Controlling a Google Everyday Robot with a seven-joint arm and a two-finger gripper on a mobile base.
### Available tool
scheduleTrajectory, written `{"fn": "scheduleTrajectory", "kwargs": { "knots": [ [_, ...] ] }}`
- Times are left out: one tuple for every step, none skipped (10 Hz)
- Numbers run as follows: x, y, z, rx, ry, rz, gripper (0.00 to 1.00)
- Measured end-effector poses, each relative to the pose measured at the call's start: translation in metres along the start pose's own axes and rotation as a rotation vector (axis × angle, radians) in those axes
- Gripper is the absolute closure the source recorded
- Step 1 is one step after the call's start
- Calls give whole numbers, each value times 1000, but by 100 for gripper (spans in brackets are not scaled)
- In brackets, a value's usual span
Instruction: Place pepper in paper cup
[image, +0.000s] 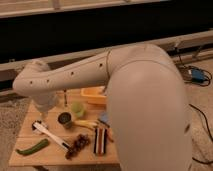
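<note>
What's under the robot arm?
The gripper hangs over the back-left corner of the wooden table, near the yellow-green cup. The arm covers whatever stands there. The pepper lies uncovered.

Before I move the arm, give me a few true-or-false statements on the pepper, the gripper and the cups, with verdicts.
1. The pepper lies on the table near its front left corner. True.
2. The gripper holds the pepper. False: it hangs over the table's left rear, apart from the pepper.
3. The paper cup stands in plain sight. False: no white cup shows; the arm covers the left rear.
4. The banana lies just right of the dark metal cup. True.
</note>
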Motion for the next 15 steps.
{"fn": "scheduleTrajectory", "kwargs": {
  "knots": [
    [-7,26,7,-8,-12,-144,35],
    [-11,41,13,-13,-16,-228,35],
    [-15,68,24,-25,-21,-365,35],
    [-15,89,34,-34,-21,-467,35],
    [-13,107,47,-44,-17,-572,35],
    [-8,118,65,-49,-3,-656,35],
    [-3,130,80,-52,13,-725,35],
    [3,142,94,-51,31,-785,35],
    [9,150,105,-45,44,-824,35],
    [12,153,116,-33,57,-845,35],
    [13,155,123,-23,68,-851,35],
    [13,155,130,-13,82,-850,35],
    [12,155,135,-6,93,-847,35],
    [9,153,141,0,103,-839,35],
    [6,149,145,6,112,-827,35]
  ]
}}
